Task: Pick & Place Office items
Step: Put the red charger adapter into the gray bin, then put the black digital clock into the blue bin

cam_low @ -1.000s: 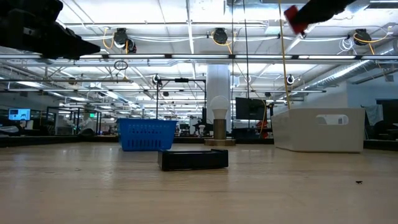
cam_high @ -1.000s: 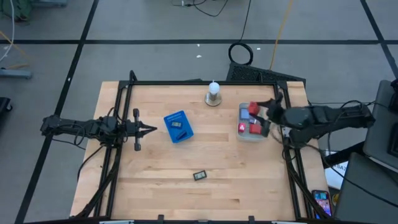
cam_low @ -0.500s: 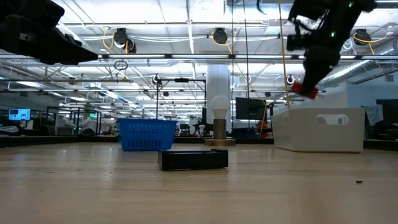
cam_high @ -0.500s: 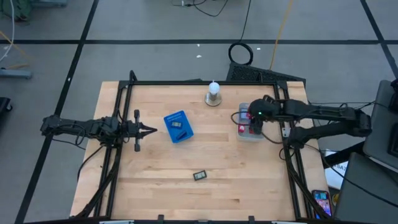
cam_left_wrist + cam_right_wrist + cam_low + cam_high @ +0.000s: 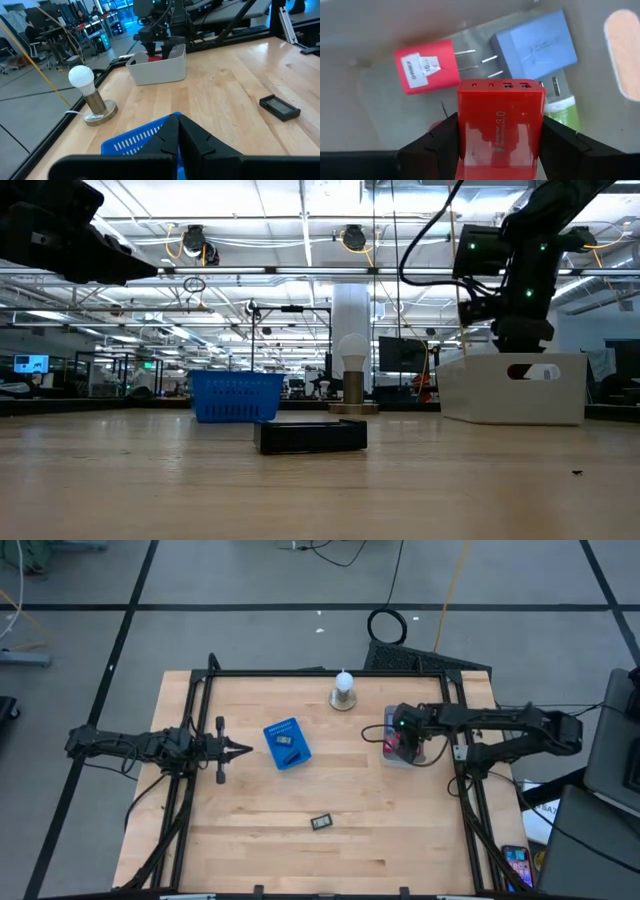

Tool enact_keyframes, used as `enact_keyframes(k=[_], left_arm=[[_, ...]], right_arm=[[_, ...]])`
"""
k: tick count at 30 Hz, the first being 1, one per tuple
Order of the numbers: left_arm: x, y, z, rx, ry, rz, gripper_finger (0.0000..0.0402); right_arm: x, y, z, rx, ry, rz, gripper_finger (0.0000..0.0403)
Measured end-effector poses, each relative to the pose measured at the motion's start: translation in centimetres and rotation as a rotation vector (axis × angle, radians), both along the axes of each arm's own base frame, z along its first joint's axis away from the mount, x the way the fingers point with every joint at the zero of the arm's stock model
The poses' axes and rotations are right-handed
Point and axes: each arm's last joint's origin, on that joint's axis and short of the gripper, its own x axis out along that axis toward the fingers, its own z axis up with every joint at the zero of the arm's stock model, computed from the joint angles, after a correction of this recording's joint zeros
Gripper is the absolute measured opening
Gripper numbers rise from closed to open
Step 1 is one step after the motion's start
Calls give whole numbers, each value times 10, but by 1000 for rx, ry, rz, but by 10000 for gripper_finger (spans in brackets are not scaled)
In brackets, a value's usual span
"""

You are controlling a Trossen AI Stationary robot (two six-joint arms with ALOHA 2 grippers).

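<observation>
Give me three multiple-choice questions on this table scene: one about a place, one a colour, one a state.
1. Where is the right pincer?
A. over the blue basket
B. in the white bin
C. beside the bulb

2. What colour is the charger it grips?
A. red
B. green
C. grey

3. How is the left pincer?
A. wide open
B. gripping the basket
C. shut, empty

Answers: 1 B, it reaches into the white bin. 2 A, the red charger sits between its fingers. 3 C, its tips meet short of the blue basket.
</observation>
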Motion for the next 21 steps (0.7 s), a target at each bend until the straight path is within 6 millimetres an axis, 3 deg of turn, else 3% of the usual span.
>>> enact_keyframes(k=[6,13,17,21], left_arm=[[0,0,-1,-2,9,1,8],[0,0,-1,-10,14,2,20],[0,0,-1,-13,13,3,8],[0,0,-1,-14,12,5,4]], right_arm=[[3,-3,-3,-8,-7,-7,205],[2,-3,5,-27,-70,-23,339],[-4,0,20,-51,-162,-40,366],[-13,5,48,-79,-389,-23,355]])
